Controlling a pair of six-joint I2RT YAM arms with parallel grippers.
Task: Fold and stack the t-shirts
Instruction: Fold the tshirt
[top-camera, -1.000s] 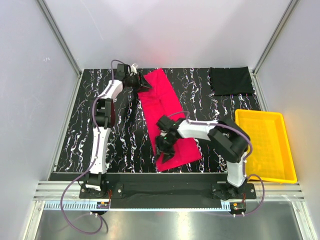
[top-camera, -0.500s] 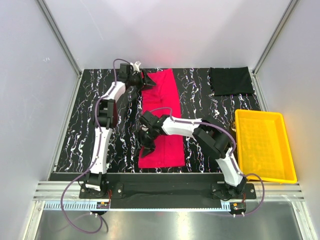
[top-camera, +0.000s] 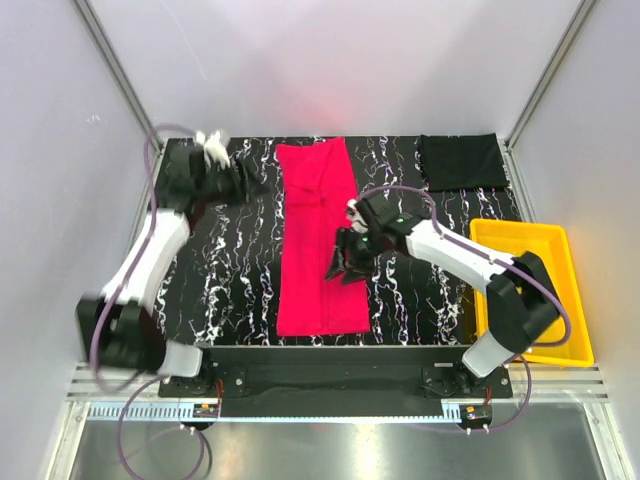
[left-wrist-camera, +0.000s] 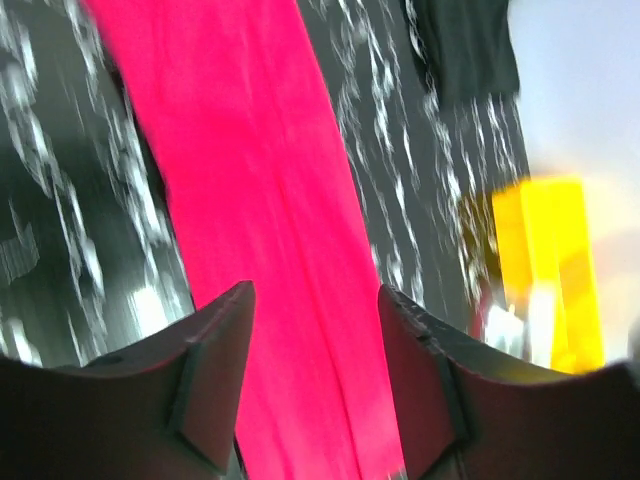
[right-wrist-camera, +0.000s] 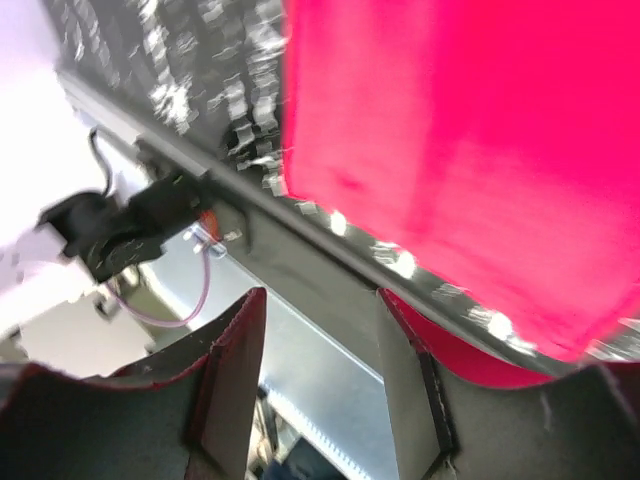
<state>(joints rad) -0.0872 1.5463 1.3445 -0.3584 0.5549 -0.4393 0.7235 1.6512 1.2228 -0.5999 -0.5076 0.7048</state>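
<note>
Red t-shirt: the crimson-red cloth t-shirt (top-camera: 318, 240) is folded into a long narrow strip and lies flat at the centre of the black white-veined desk (top-camera: 240, 270), running from 12 to 6 o'clock.
Black t-shirt: the plain black cloth t-shirt (top-camera: 460, 162) is a folded rectangle at 1 o'clock, well apart from the red one.
Left tool (left-wrist-camera: 315, 300): at 10 o'clock, near the strip's far end; its fingers are spread and grip nothing.
Right tool (right-wrist-camera: 320, 296): at the strip's 3 o'clock edge; its fingers are spread and empty. Whether it touches the cloth is unclear.
Tray: the yellow plastic tray (top-camera: 530, 290) is at 4 o'clock.

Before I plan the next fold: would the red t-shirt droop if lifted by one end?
Probably: the red t-shirt lies flat as a thin, creased strip, so it likely sags. Pushed, it would probably bunch rather than slide.
</note>
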